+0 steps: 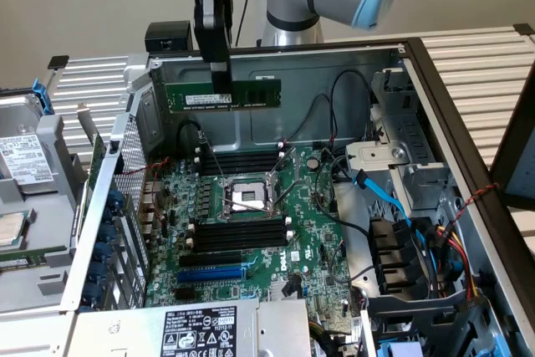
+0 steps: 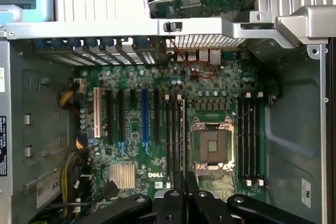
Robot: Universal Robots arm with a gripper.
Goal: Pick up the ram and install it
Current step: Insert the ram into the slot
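Observation:
In the exterior view the ram (image 1: 251, 94), a long dark-green stick with a white label, hangs level above the open computer case, near its back wall. My gripper (image 1: 220, 79) is shut on the stick's upper edge about midway along it, with black fingers (image 1: 219, 56) coming straight down. The ram is well above the motherboard (image 1: 309, 232) and touches nothing else. In the wrist view my gripper (image 2: 185, 195) looks down on the board, over the black memory slots (image 2: 176, 135) beside the CPU socket (image 2: 211, 145).
Two banks of black memory slots (image 1: 242, 236) (image 1: 242, 159) flank the CPU socket (image 1: 245, 196). A blue expansion slot (image 1: 213, 273) lies nearer the front. Cables and a drive cage (image 1: 401, 206) fill the exterior view's right. A green card (image 2: 205, 1) rests outside the case.

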